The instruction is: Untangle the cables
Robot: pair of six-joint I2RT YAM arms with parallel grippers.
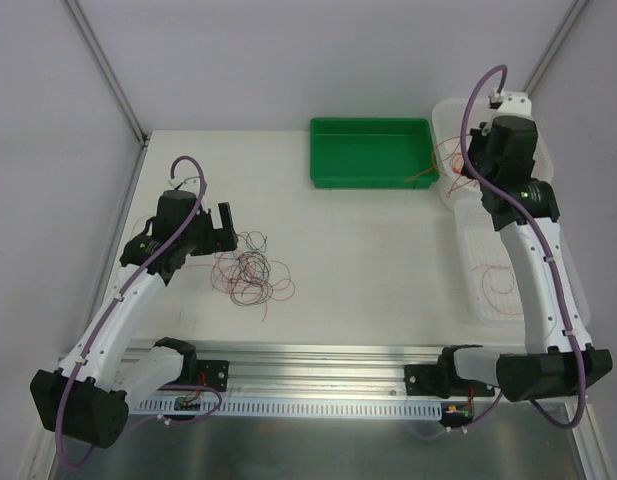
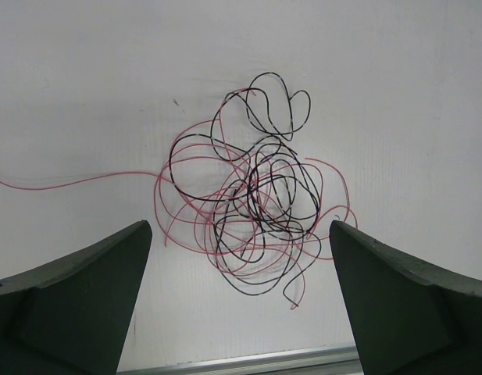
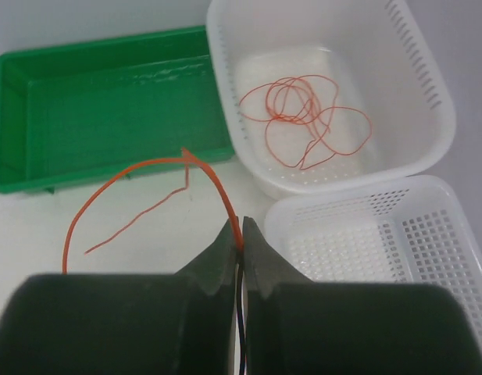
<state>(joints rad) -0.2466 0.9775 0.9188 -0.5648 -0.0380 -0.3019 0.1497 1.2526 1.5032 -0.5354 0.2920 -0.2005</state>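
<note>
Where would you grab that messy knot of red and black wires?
Probably the lone red strand trailing left from the tangle in the left wrist view, pinched from straight above: it lies flat and alone on the table, clear of the crossing loops.

- tangle [image 1: 250, 272] lies on the desk [image 1: 378, 260], left of the middle
- tray [image 1: 371, 150] at the back, middle-ish
- back basket [image 3: 416, 78] just right of the tray, coiled cable [image 3: 303, 109] in it
- front basket [image 3: 428, 234] just before that one
- red cable hanging from the right gripper
</note>
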